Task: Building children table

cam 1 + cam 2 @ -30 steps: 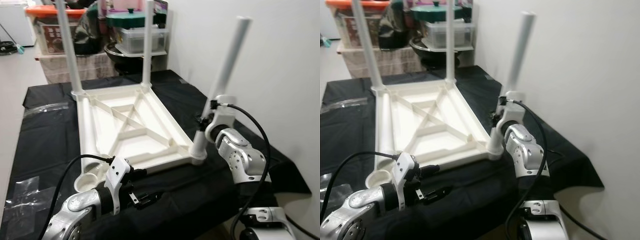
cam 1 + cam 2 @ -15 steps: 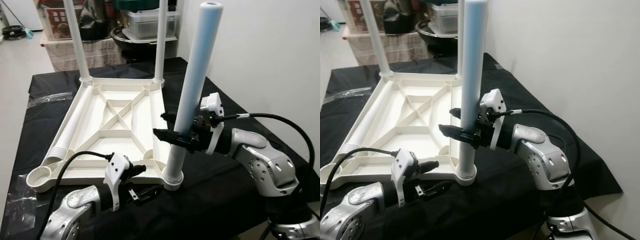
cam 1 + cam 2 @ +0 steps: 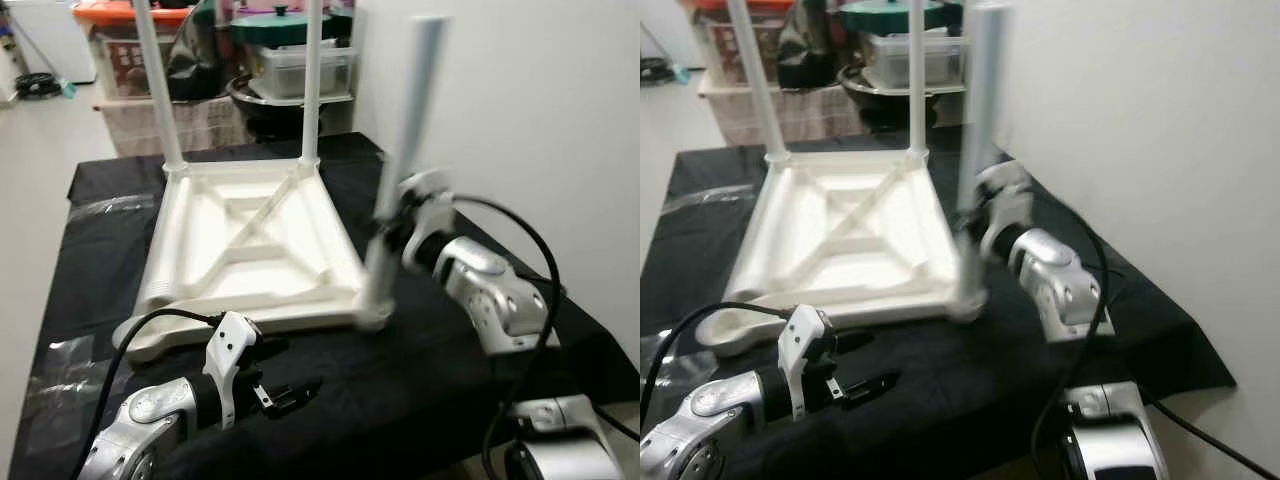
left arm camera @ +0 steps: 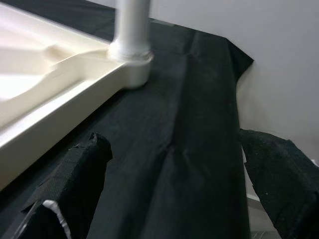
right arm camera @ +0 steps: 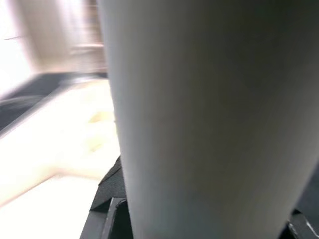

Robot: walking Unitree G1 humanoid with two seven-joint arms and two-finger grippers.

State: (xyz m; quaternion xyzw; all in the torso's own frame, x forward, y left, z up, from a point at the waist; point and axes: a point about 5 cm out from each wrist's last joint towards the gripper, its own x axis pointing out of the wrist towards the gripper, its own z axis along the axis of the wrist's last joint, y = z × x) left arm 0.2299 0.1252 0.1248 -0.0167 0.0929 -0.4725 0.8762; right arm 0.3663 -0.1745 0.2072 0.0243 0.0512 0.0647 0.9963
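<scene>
Table top: the white upside-down table top (image 3: 255, 255) lies flat on the black-covered worktop (image 3: 420, 370), pretty much dead centre in the head view.
Legs already in: two legs stand upright in the far corners, one at about 11 o'clock (image 3: 155, 95) and one at 12 o'clock (image 3: 311, 85).
Leg in hand: the third leg (image 3: 400, 170) sits in the near corner socket at roughly 3 o'clock, and it looks tilted a bit rather than plumb, though the frame is blurry.
Right claw: our right claw (image 3: 392, 228) is up against the lower part of that leg. The wrist view is basically all leg (image 5: 199, 124) with black fingers (image 5: 107, 191) either side, so we read it as gripping the leg.
Left claw: our left claw (image 4: 169, 199) hangs low over the cloth near the front edge, spread wide, holding nothing.
Empty socket: the near corner at about 8 o'clock (image 3: 135, 340) has no leg yet.
How we'd do it: we think we should straighten the leg before pushing or twisting it home, so it doesn't bind in the socket.
Watch out: the top may slide on the cloth, so bracing the front rim with the left claw seems smart.
</scene>
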